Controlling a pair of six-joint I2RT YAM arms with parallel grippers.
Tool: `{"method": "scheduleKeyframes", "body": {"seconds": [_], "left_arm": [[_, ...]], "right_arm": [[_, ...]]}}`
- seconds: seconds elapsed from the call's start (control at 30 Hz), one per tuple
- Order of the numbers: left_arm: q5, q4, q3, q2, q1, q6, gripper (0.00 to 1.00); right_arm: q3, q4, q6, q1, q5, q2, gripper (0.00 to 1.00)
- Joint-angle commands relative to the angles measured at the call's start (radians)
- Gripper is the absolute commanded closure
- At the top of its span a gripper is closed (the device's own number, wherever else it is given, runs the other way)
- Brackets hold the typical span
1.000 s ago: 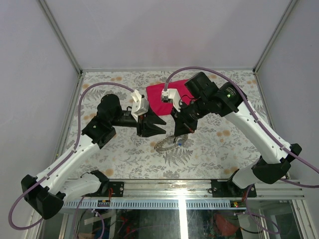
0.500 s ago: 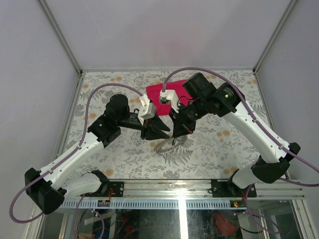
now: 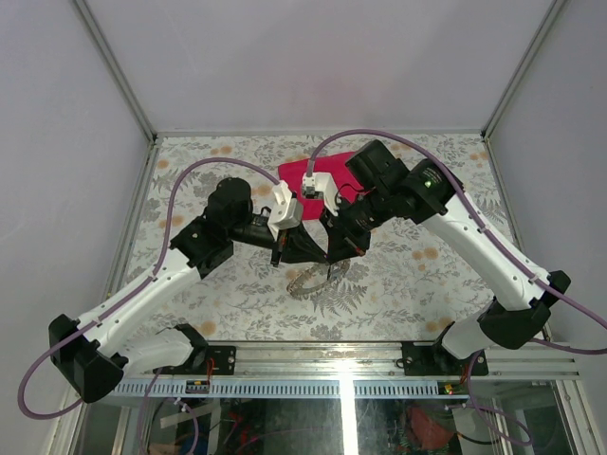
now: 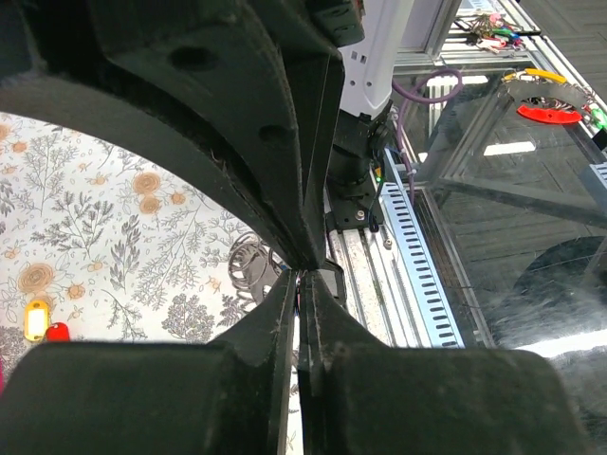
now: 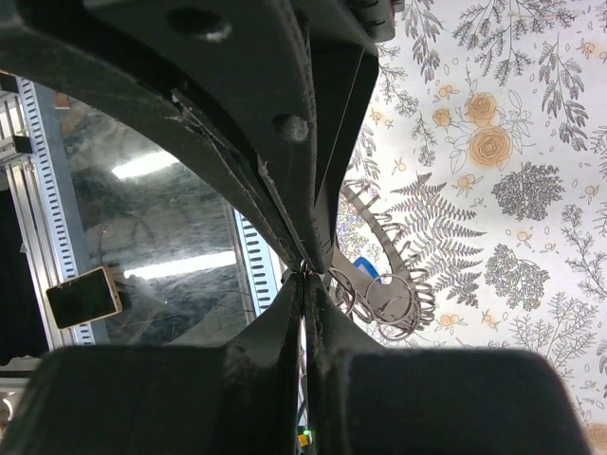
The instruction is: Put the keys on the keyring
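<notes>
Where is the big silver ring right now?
In the top view the keyring is at mid-table over the floral cover, just on the near side of where both arms' jaws meet, with the red cloth beyond them.

No text, label, brand, number or sign can be read in any of the three views.

In the top view, a small yellow and red sticker (image 3: pixel 196 386) sits on the black base bracket near the bottom left of the frame. It is too small to make out.

In the left wrist view, a small glossy yellow oblong tag (image 4: pixel 36 319) lies at the lower left edge. Its face shows only glare.

In the right wrist view, a small dark rectangular plate with a tan rim (image 5: pixel 83 294) sits at the left edge, below the middle. It is too blurred to show any lettering.
</notes>
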Motion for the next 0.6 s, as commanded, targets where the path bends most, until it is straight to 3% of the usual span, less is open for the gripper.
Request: {"method": "scheduleKeyframes", "body": {"seconds": [0.0,0.1,0.33,0.57], "left_arm": [[-0.008,-0.033,0.043,-0.002,-0.008,0.047,1.00],[-0.026,-0.052,0.048,-0.012,-0.009,0.052,1.00],[-0.082,0.015,0.043,-0.049,-0.008,-0.030,1.00],[-0.166,0.081,0.030,-0.089,-0.008,-0.103,1.00]], "right_arm": [[0.000,0.056,0.021,0.010,-0.018,-0.033,1.00],[-0.013,0.079,0.028,0.010,-0.002,-0.057,1.00],[-0.128,0.255,0.058,0.010,0.075,-0.186,0.72],[-0.319,0.545,0.126,0.010,0.209,-0.375,0.63]]}}
